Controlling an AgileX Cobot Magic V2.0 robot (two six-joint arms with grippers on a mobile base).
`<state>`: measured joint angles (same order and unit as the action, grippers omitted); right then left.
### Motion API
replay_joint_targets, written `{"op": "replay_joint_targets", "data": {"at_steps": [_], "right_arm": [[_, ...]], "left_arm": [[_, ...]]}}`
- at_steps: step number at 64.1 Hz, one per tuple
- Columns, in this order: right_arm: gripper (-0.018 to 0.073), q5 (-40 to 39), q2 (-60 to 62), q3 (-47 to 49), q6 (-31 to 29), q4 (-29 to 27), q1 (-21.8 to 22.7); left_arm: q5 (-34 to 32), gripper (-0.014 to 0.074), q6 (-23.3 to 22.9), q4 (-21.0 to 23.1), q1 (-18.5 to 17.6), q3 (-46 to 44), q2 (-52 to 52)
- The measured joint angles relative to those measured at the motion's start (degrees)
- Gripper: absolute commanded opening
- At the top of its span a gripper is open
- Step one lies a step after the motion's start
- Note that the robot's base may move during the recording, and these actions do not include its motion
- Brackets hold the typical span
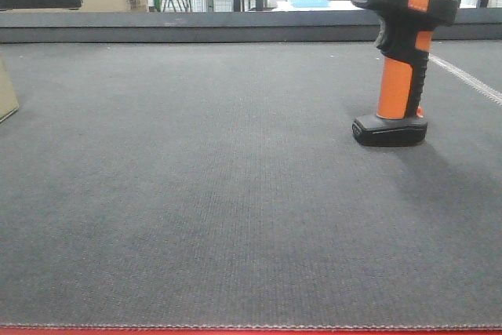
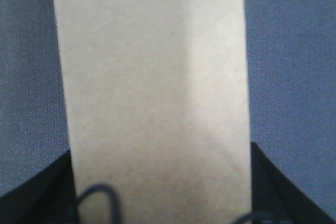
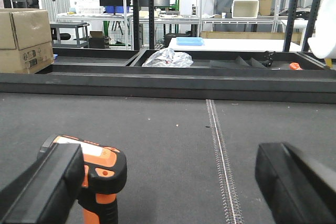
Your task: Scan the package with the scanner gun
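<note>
The orange and black scanner gun [image 1: 401, 52] stands upright on its base at the right of the grey mat. It also shows in the right wrist view [image 3: 102, 174], just inside my left finger. My right gripper [image 3: 168, 184] is open wide, with the scanner's head beside its left finger [image 3: 44, 187] and nothing between the jaws. The tan cardboard package [image 2: 152, 93] fills the left wrist view. My left gripper [image 2: 160, 203] has a black finger pressed against each long side of it. Only a corner of the package [image 1: 6, 92] shows at the front view's left edge.
A stitched seam [image 3: 220, 156] runs across the grey mat [image 1: 220, 194] to the right of the scanner. A raised black rail [image 1: 196, 27] borders the far edge. Cardboard boxes [image 3: 23, 40] and shelving stand beyond it.
</note>
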<state>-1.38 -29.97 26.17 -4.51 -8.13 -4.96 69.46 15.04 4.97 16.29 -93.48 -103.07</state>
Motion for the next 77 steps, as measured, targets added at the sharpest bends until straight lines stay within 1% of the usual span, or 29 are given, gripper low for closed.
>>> {"op": "replay_joint_targets", "data": {"at_steps": [4,7,13,21,22,27,31,38,42,46,49,55,65,68,77], "right_arm": [[0.0568,0.0,0.0,0.0,0.0,0.0,0.0],[0.0568,0.0,0.0,0.0,0.0,0.0,0.0],[0.0568,0.0,0.0,0.0,0.0,0.0,0.0],[0.0568,1.0,0.0,0.0,0.0,0.0,-0.1],[0.0568,1.4,0.0,0.0,0.0,0.0,-0.1],[0.0568,2.7,0.0,0.0,0.0,0.0,-0.6],[0.0568,3.9,0.0,0.0,0.0,0.0,-1.7],[0.0568,6.1,0.0,0.0,0.0,0.0,-4.7],[0.0568,7.8,0.0,0.0,0.0,0.0,-6.9],[0.0568,8.2,-0.4,-0.3,0.0,-0.2,-9.0],[0.0568,7.5,-1.7,-1.4,0.0,-0.9,-10.7],[0.0568,3.9,-4.8,-4.1,0.0,-2.4,-11.8],[0.0568,-6.2,-12.8,-7.9,0.0,-5.3,-12.1],[0.0568,-10.7,-15.9,-8.1,0.0,-5.6,-12.2],[0.0568,-21.7,-25.0,-8.2,0.9,-6.3,-12.2]], "left_arm": [[0.2,-0.0111,0.0,0.0,0.0,0.0,0.3],[0.5,-0.0111,-0.1,0.9,0.0,0.0,0.7],[0.6,-0.0111,-0.1,5.6,0.1,0.0,2.6],[0.6,-0.0111,-0.1,15.7,0.1,0.0,5.5],[0.6,-0.0111,-0.1,17.7,0.1,0.0,5.8],[0.7,-0.0111,-0.1,24.3,0.1,0.0,7.0],[0.8,-0.0111,-0.1,30.8,0.1,0.0,7.2],[0.8,-0.0111,-0.1,36.9,-0.5,0.0,7.2],[0.4,-0.0111,-0.1,38.3,-1.2,0.0,7.2],[-0.6,-0.0111,-0.1,38.7,-2.3,0.1,7.2],[-1.8,-0.0111,-0.1,38.8,-3.4,0.1,7.2],[-3.4,-0.0111,-0.1,39.1,-6.0,0.2,7.2],[-5.0,-0.0111,-0.3,39.6,-9.2,0.2,7.2],[-5.1,-0.0111,-0.5,40.5,-9.9,0.2,7.0],[-4.1,-0.0111,-0.5,43.6,-10.4,0.2,5.2]]}}
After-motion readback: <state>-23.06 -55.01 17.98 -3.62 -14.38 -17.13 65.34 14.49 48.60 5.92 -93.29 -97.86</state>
